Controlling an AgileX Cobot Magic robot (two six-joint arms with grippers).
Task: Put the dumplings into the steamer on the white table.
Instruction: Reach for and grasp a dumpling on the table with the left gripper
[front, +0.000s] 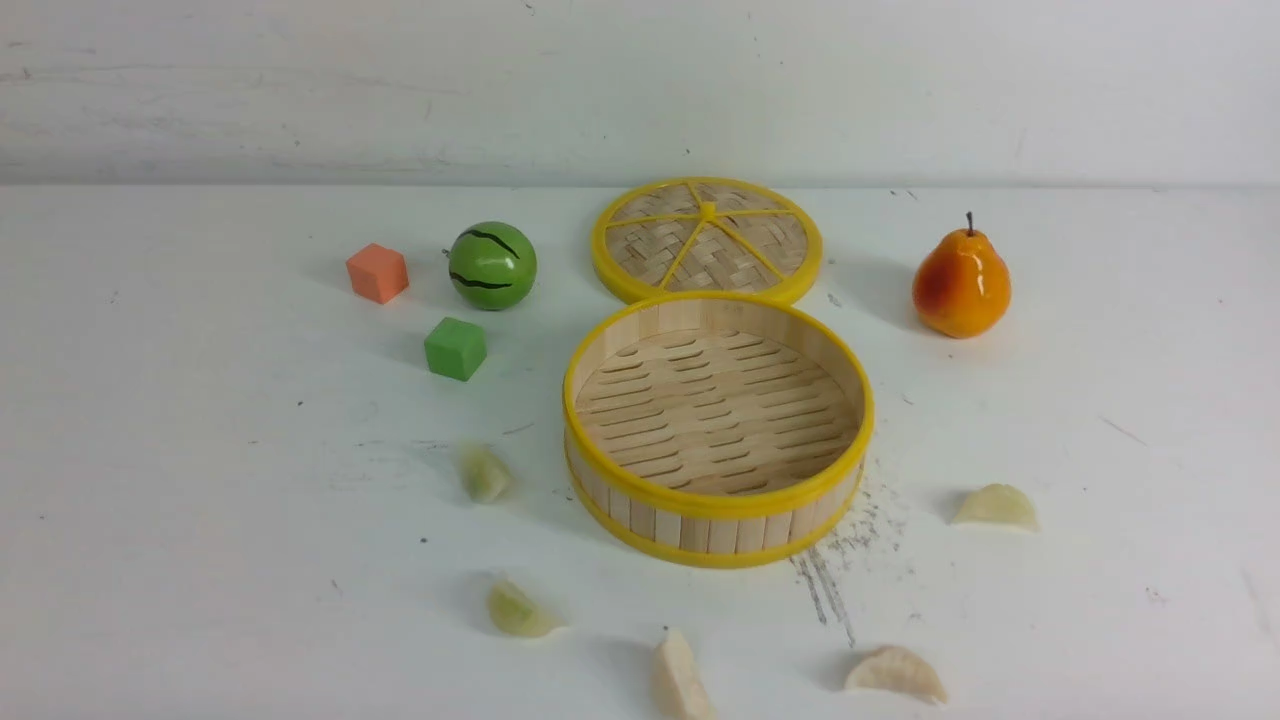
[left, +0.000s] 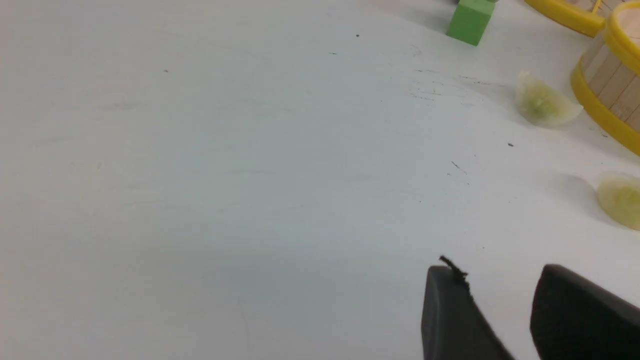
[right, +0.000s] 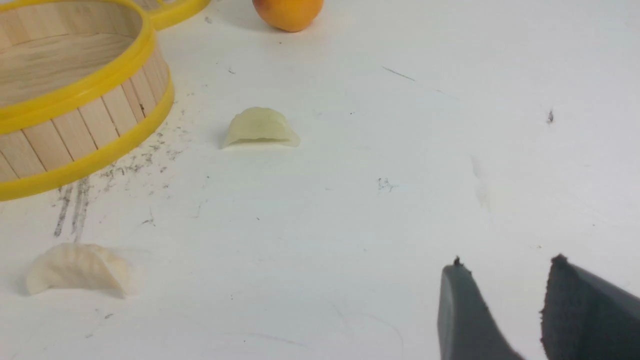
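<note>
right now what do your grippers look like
Only the tips show, in the wrist views. The left gripper has two matte near-black wedge fingers, one with a frayed wisp at its tip. The right gripper has dark grey ones with ragged tips. No cables, markings or arms visible.

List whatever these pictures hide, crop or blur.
Front view: nearest dumpling cropped by the bottom edge; lid partly hidden behind the steamer.
Left wrist view: left gripper shows fingertips only; greenish dumpling cropped by the frame edge.
Right wrist view: right gripper shows fingertips only; pear cropped by the frame edge.
</note>
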